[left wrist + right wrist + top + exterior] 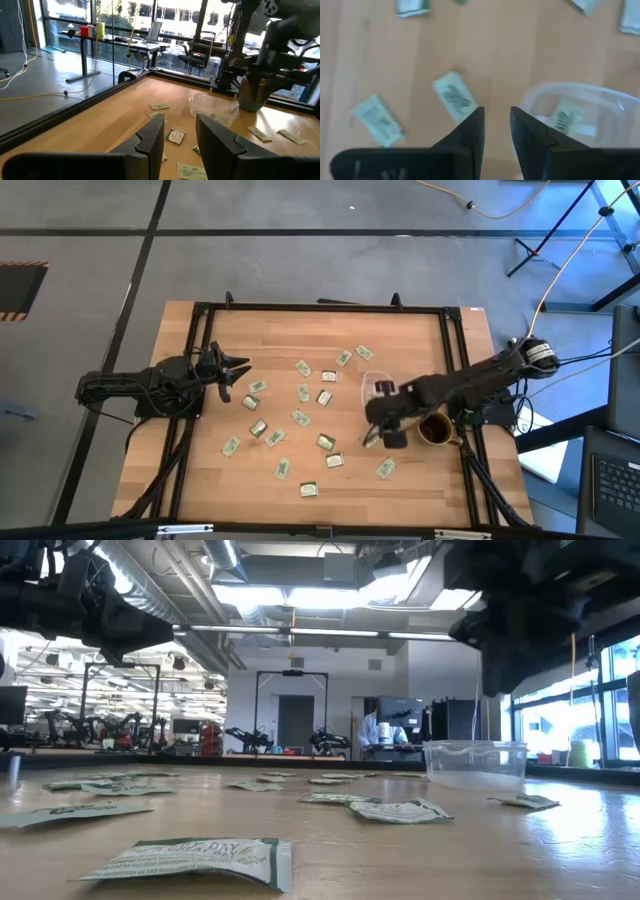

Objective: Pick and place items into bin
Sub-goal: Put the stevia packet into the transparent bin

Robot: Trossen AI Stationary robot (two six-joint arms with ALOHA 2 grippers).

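Bright ceiling strip lights glare white overhead at table height, blowing out detail around them; daylight pours through the windows beyond the left gripper, washing that glass pale; just below the right gripper the packets smear with motion blur, and the clear bin beside its fingers is soft; seen level, the nearest packet is sharp while both arms above go to dark silhouettes; from above, the wooden table is evenly lit, shadows faint.
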